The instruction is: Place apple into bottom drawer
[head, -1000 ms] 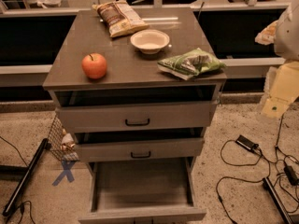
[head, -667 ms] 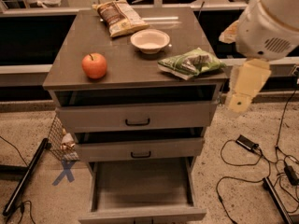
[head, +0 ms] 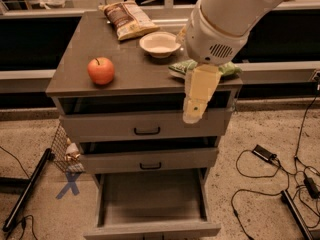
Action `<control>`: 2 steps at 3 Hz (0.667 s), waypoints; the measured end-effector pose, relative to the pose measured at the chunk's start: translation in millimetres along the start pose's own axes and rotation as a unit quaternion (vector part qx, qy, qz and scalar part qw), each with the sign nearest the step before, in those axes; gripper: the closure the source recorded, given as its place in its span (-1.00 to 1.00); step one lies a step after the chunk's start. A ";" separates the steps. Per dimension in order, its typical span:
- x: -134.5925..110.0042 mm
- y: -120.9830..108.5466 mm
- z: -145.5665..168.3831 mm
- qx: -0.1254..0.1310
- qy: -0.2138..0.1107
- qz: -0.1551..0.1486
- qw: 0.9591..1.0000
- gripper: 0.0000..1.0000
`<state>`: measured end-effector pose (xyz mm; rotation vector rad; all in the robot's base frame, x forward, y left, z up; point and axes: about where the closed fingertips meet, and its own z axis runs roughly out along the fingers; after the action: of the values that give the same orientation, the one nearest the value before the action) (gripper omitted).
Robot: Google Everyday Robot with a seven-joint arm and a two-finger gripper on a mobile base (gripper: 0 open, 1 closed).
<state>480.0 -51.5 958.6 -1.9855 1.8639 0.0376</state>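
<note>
Hanging at tabletop's (head: 142,66) front-right edge, gripper (head: 194,109), open-or-closed state could not be told | apple (head: 101,70) lay free near front-left corner | bottom drawer (head: 152,204) stood open for it.

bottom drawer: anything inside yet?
Nothing visible: the bottom drawer is open, its visible floor bare. Its back is hidden under the middle drawer. Apple sits on the cabinet top; gripper hangs before the top drawer.

1. The apple (head: 101,70) is round and red-orange, with its short dark stem pointing up. It sits upright on the left front part of the counter (head: 135,66).
2. The bottom drawer (head: 151,199), lowest of three, is pulled out, with its grey floor showing and its flat front panel nearest the camera.
3. The gripper (head: 194,113) hangs before the top drawer (head: 120,126), well apart from the apple.
</note>
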 end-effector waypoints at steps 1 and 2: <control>-3.2 -2.5 -0.2 0.007 -0.010 0.000 1.000 -1.00; -6.7 -52.1 -4.3 0.072 -0.062 0.031 0.995 -1.00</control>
<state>528.3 -45.6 978.9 -1.7866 1.7964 0.0432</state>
